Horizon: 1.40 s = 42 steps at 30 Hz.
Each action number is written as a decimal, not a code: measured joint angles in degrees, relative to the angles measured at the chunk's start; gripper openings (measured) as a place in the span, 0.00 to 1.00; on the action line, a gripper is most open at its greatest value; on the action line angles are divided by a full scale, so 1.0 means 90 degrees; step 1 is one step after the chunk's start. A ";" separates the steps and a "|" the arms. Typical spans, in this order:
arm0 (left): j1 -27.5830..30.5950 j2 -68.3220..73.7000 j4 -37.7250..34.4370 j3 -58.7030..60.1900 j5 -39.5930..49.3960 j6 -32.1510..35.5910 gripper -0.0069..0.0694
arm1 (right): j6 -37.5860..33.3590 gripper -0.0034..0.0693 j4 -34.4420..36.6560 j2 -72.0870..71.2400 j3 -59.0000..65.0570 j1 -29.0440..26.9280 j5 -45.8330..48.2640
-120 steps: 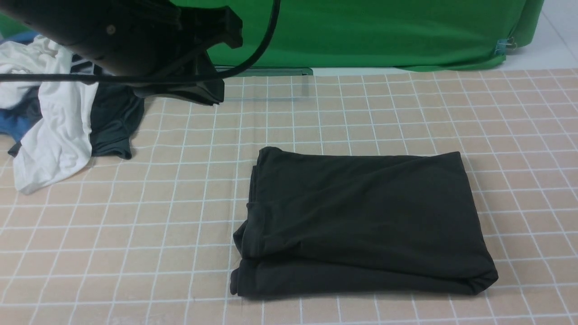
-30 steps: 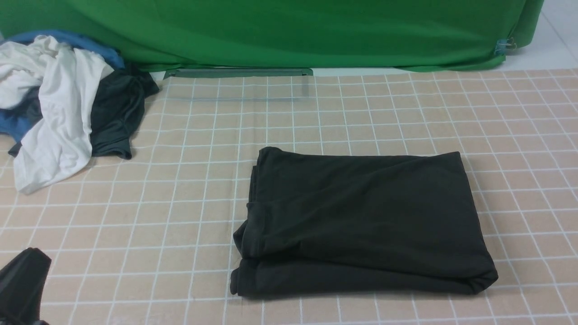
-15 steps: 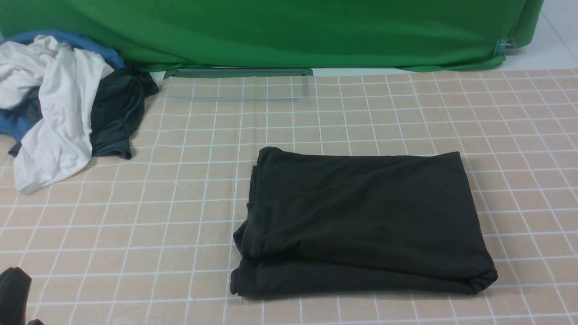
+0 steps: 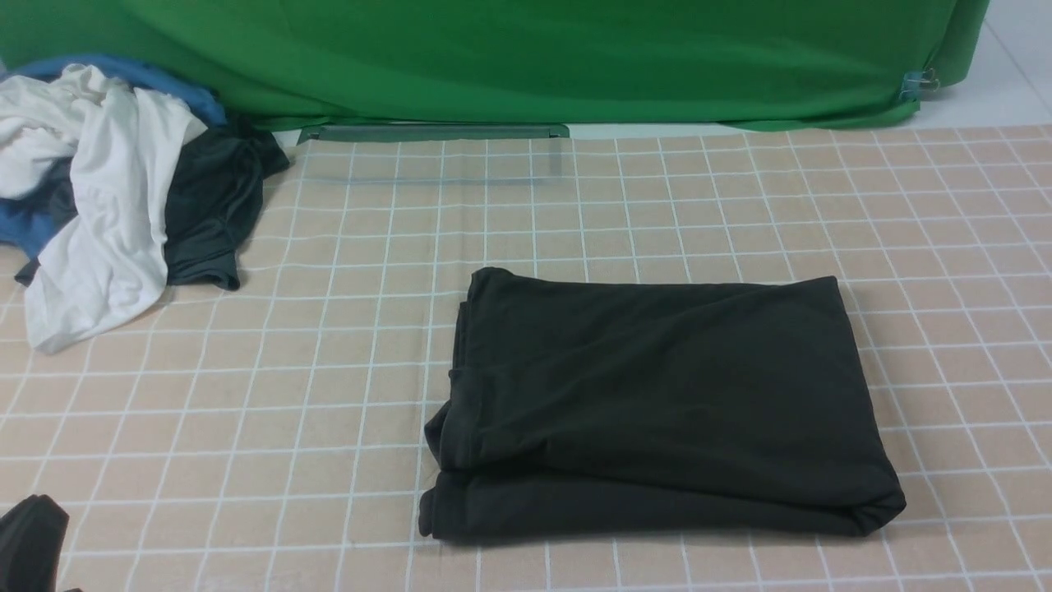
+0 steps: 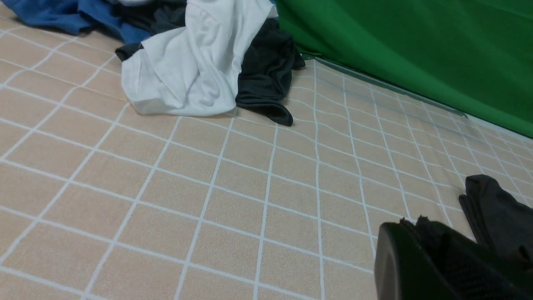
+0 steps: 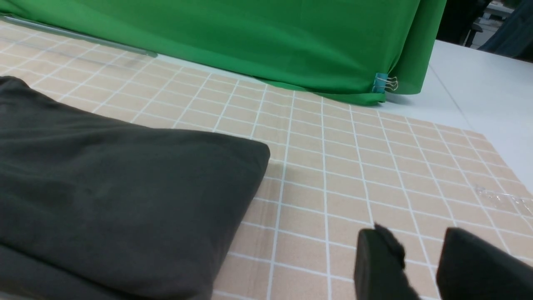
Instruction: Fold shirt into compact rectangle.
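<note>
The black shirt [image 4: 657, 403] lies folded into a thick rectangle on the checked mat, just right of centre. No print or label shows. My left gripper [image 4: 33, 543] sits at the near left corner, well away from the shirt. Its jaws are shut and hold nothing. In the left wrist view this gripper [image 5: 410, 225] fills the lower corner, with an edge of the shirt [image 5: 495, 216] behind it. My right gripper [image 6: 416, 235] is out of the front view. It stands open over bare mat beside the shirt's [image 6: 104, 200] rounded corner, with nothing between its fingers.
A heap of clothes lies at the back left: a white garment [image 4: 107, 214], a dark grey one [image 4: 205, 214] and a blue one [image 4: 25, 226]. A green backdrop [image 4: 575, 57] closes the far edge, with a clear strip [image 4: 436, 131] at its foot.
The left arm, which hung over the clothes heap four seconds ago, has come back to the near left corner and sunk slightly lower over the last second. The shirt has not moved.
</note>
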 joint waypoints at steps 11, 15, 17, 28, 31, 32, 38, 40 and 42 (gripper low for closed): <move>-0.0485 0.0000 0.0123 0.0000 0.0006 0.0000 0.11 | 0.0000 0.37 0.0000 0.0000 0.0000 0.0000 0.0000; -0.0485 0.0000 0.0123 0.0000 0.0006 -0.0017 0.11 | 0.0000 0.37 0.0000 0.0000 0.0000 0.0000 0.0000; -0.0485 0.0000 0.0123 0.0000 0.0006 -0.0017 0.11 | 0.0000 0.37 0.0000 0.0000 0.0000 0.0000 0.0000; -0.0485 0.0000 0.0123 0.0000 0.0006 -0.0017 0.11 | 0.0000 0.37 0.0000 0.0000 0.0000 0.0000 0.0000; -0.0485 0.0000 0.0123 0.0000 0.0006 -0.0017 0.11 | 0.0000 0.37 0.0000 0.0000 0.0000 0.0000 0.0000; -0.0485 0.0000 0.0123 0.0000 0.0006 -0.0017 0.11 | 0.0000 0.37 0.0000 0.0000 0.0000 0.0000 0.0000; -0.0485 0.0000 0.0123 0.0000 0.0006 -0.0034 0.11 | 0.0000 0.37 0.0000 0.0000 0.0000 0.0000 0.0000; -0.0485 0.0000 0.0123 0.0000 0.0006 -0.0034 0.11 | 0.0000 0.37 0.0000 0.0000 0.0000 0.0000 0.0000; -0.0485 0.0000 0.0123 0.0000 0.0006 -0.0034 0.11 | 0.0000 0.37 0.0000 0.0000 0.0000 0.0000 0.0000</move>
